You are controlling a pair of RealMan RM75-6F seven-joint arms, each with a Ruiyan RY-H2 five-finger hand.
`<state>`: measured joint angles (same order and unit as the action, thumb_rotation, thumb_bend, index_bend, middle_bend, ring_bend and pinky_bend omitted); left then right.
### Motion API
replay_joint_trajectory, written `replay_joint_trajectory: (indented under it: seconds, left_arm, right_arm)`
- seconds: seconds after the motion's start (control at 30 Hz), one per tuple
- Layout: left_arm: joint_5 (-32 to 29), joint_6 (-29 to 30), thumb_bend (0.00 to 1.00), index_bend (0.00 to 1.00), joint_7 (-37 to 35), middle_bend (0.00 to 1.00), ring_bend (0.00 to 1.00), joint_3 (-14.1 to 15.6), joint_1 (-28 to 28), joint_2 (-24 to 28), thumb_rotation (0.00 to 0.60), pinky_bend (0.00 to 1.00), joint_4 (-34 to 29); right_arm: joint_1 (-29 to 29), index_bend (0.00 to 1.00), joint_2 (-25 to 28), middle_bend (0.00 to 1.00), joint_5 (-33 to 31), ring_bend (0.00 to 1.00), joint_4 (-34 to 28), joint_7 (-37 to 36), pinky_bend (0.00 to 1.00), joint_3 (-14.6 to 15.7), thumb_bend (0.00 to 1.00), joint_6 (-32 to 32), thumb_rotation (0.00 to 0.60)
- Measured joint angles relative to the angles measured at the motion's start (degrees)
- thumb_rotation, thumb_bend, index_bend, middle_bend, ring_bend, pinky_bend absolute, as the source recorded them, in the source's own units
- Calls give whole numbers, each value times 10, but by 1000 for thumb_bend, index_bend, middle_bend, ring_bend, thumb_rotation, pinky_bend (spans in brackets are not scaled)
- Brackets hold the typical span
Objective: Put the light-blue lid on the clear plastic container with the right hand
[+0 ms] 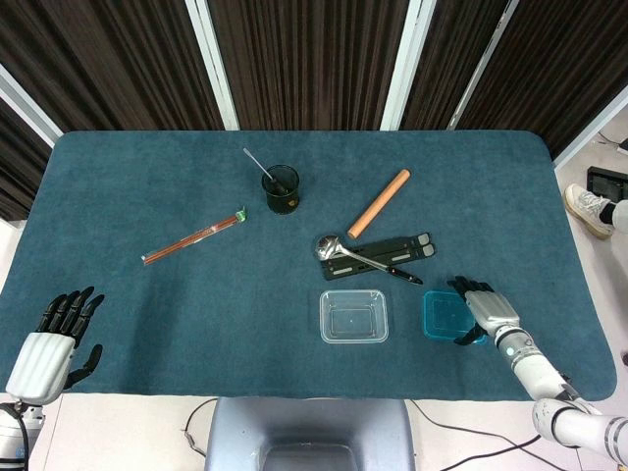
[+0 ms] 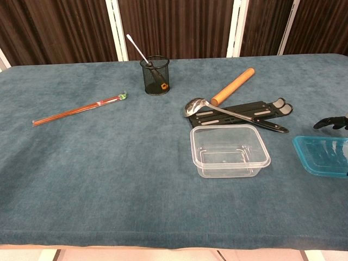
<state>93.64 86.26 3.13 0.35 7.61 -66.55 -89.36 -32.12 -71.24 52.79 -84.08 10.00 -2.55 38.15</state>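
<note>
Head view shows my right hand [image 1: 486, 312] lying over the right edge of the light-blue lid [image 1: 447, 315], its dark fingers [image 1: 461, 287] reaching onto the lid's far right part; whether they actually grip the lid I cannot tell. The lid lies flat on the tabletop [image 1: 196, 304] just to the right of the clear plastic container [image 1: 353, 316], a narrow strip of cloth between them. The container sits open, with nothing inside. Beyond it a metal ladle [image 1: 339, 249] rests across a black folding stand [image 1: 392, 253], and a wooden rolling pin [image 1: 379, 203] lies tilted behind that. Further left stand a black mesh cup [image 1: 282, 189] with a thin rod in it and a pair of red chopsticks [image 1: 193, 235]. My left hand [image 1: 54, 339] hovers at the near left corner of the tabletop, fingers spread, holding nothing.

Chest view catches only a few fingertips [image 2: 326, 123] of my right hand above the lid's far edge.
</note>
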Motion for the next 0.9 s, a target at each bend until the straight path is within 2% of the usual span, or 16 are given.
replay_joint_trajectory:
  seconds: [0.37, 0.9]
  left_arm:
    - [2, 1, 441, 0, -2, 0, 0, 1, 0, 0, 600, 85, 0]
    - [5, 11, 441, 0, -14, 0, 0, 0, -3, 1, 600, 85, 5]
  right_arm:
    - [-16, 4, -10, 0, -33, 0, 2, 28, 0, 13, 109, 5, 600]
    - [-40, 69, -15, 0, -77, 0, -5, 72, 0, 33, 108, 16, 600]
